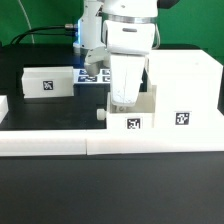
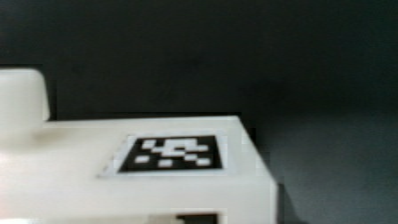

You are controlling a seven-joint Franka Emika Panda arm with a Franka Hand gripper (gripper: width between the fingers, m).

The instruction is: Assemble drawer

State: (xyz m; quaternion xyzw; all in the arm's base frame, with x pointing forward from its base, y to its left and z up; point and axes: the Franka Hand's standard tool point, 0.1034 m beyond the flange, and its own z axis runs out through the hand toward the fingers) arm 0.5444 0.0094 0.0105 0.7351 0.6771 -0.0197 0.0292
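Observation:
A small white tray (image 1: 132, 117) with a knob (image 1: 102, 113) and a front tag stands on the black table, right against the tall boxy housing (image 1: 186, 92) on the exterior view's right. My gripper (image 1: 122, 98) reaches straight down into this tray, with its fingers drawn narrow on the tray's wall and the tips partly hidden. The wrist view shows the tray's tagged face (image 2: 175, 153) very close; no fingers show there. A second tray (image 1: 50, 82) with a tag lies at the exterior view's left.
The long low white border wall (image 1: 110, 146) runs along the table's front. The marker board (image 1: 92, 75) lies flat at the back behind the arm. A white block end (image 1: 3, 106) shows at the far left edge.

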